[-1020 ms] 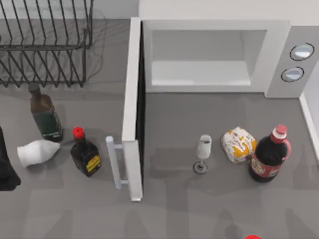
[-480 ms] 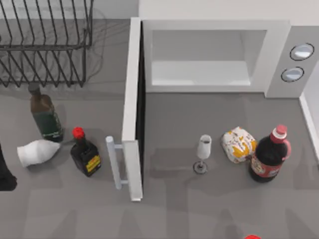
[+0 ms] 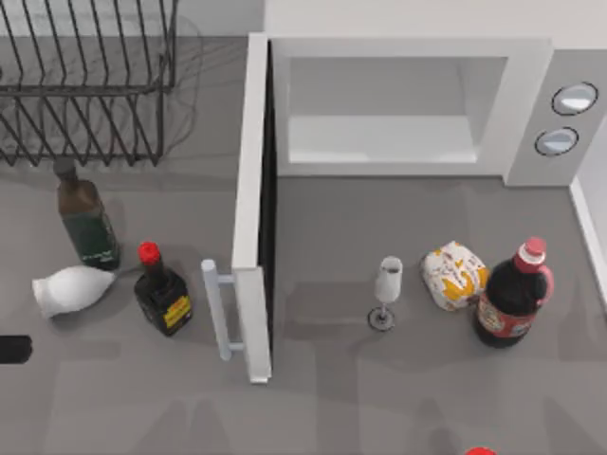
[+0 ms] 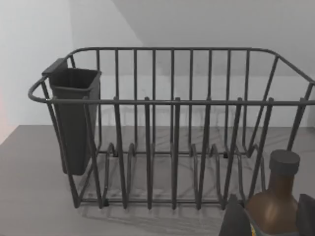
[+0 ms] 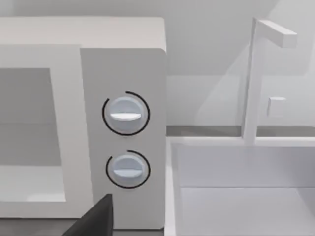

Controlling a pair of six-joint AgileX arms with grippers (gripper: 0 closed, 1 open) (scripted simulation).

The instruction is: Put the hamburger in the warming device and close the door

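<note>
- Two arms, both out at the frame edges in the top view: left arm (image 3: 13, 348) is a dark bit at the left edge, lower left; cannot tell how its fingers stand.
- Right gripper: dark finger (image 5: 96, 219) at the bottom of the right wrist view, in front of the microwave's dial panel; spread or pressed together, cannot tell.
- Hamburger (image 3: 454, 274) sits on the grey table (image 3: 379, 398), lower right of the top view, between the wine glass (image 3: 387, 289) and the dark red-capped bottle (image 3: 513, 294), just beside the bottle, not held.
- Microwave (image 3: 531, 76) at the upper right of the top view, cavity pale and bare, two round dials (image 5: 125, 114) on its side panel.
- Door (image 3: 252, 204) swung wide open, running down the middle of the top view, dark inner face toward the cavity, white bar handle (image 3: 216, 308) on its left side near the lower end.
- Left of the door: small black bottle with red cap (image 3: 161, 291), white bottle (image 3: 71, 289) lying on its side, brown-capped green bottle (image 3: 85, 218) standing above it.
- Wire dish rack (image 3: 85, 85) in the upper left of the top view; left wrist view shows it with a dark cup holder (image 4: 74, 118) hooked on one end and the brown-capped bottle in front.
- White sink and faucet (image 5: 256, 78) beside the microwave in the right wrist view.
- Red object (image 3: 480, 451) cut off at the bottom edge, lower right.
</note>
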